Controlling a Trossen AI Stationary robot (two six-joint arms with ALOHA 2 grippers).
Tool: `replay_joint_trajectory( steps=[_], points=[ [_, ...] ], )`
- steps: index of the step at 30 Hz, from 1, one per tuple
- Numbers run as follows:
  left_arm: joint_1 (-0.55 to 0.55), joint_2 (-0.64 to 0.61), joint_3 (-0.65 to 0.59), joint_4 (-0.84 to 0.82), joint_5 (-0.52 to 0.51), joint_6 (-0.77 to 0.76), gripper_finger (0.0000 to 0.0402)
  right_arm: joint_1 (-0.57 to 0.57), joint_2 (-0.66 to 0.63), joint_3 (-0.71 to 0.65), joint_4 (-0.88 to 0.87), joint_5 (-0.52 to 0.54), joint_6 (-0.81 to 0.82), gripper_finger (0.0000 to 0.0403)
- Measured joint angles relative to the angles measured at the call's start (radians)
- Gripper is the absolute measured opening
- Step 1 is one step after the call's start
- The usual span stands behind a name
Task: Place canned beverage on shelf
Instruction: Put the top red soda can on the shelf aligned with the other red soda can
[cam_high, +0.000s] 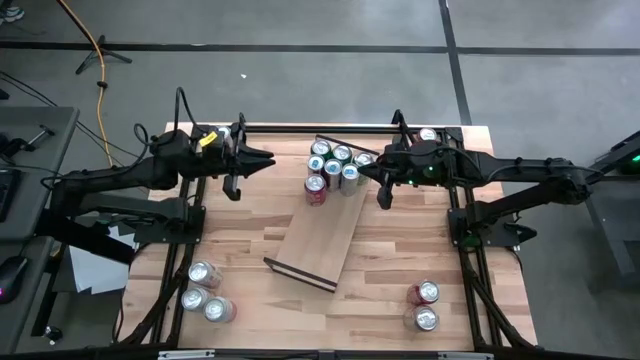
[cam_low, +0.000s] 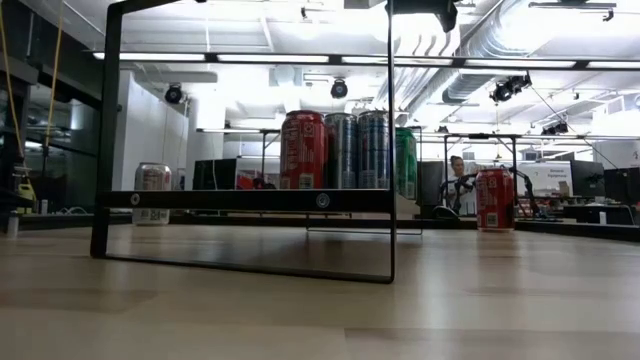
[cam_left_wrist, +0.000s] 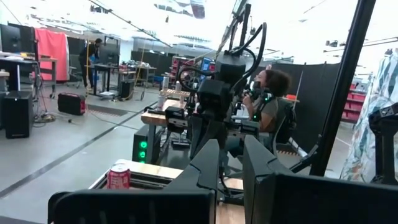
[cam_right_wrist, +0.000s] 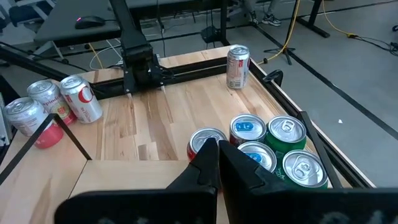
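The light-wood shelf (cam_high: 318, 235) lies slantwise on the middle of the table, a dark rail (cam_low: 250, 199) at its near end. Several upright cans (cam_high: 333, 168) stand on its far end; they also show in the low view (cam_low: 340, 150) and the right wrist view (cam_right_wrist: 268, 146). My right gripper (cam_high: 364, 171) is shut and empty, held above these cans; its fingertips (cam_right_wrist: 214, 148) show over a red-rimmed can (cam_right_wrist: 202, 142). My left gripper (cam_high: 266, 160) hovers to the left of the cans, slightly open and empty, pointing level toward the right arm (cam_left_wrist: 217, 93).
Three cans (cam_high: 205, 290) stand at the near left and two (cam_high: 424, 304) at the near right. Single cans stand at the far right corner (cam_high: 428, 134) and the far left (cam_right_wrist: 237, 66). A person (cam_left_wrist: 270, 87) sits beyond the table's right side.
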Motion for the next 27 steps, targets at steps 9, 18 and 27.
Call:
replay_joint_trajectory(
  steps=[9, 18, 27],
  points=[
    [0.0, 0.0, 0.0, 0.0, -0.001, 0.0, 0.0001, -0.007, 0.0, 0.0, -0.022, 0.176, 0.111, 0.0011],
    [0.0, 0.0, -0.001, -0.004, -0.002, -0.002, 0.0001, -0.227, 0.009, 0.0, -0.312, 0.226, 0.307, 0.0208],
    [0.0, 0.0, -0.002, -0.059, -0.001, -0.037, 0.0001, -0.547, 0.085, -0.001, -0.505, 0.226, 0.392, 0.0371]
  ],
)
